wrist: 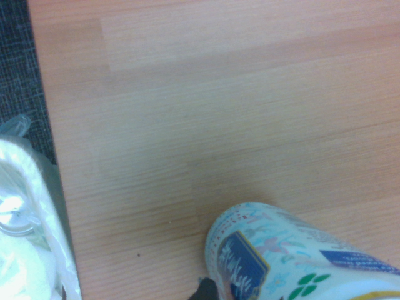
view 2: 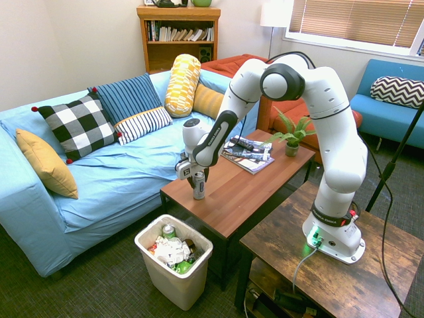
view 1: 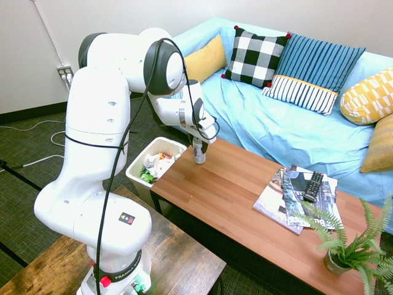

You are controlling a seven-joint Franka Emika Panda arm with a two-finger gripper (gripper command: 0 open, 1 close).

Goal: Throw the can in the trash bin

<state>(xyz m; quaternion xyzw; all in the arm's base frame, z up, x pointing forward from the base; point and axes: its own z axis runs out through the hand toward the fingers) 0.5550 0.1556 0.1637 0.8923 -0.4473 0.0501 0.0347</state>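
At the table's (view 1: 245,203) bin-side end, the can (view 1: 199,153) is standing upright, long axis vertical, directly under the downward-pointing pincer (view 1: 199,147); fingers are straddling its top, but grip can't be confirmed. Trash bin (view 1: 136,167) is sitting on the floor just past that edge, with nothing blocking the way over.

Living room, home-style. Blue-covered sofa (view 2: 99,179) with mixed cushions (view 2: 79,126) (checked, striped, yellow), wooden coffee table (view 1: 245,203) in front of it carrying magazines (view 1: 288,196), a remote (view 1: 313,184) and a potted fern (view 1: 353,246). Bookshelf (view 2: 177,36) at 12 o'clock in the second exterior view, window blinds (view 2: 358,20) at 1 o'clock, carpet floor (view 2: 99,291).
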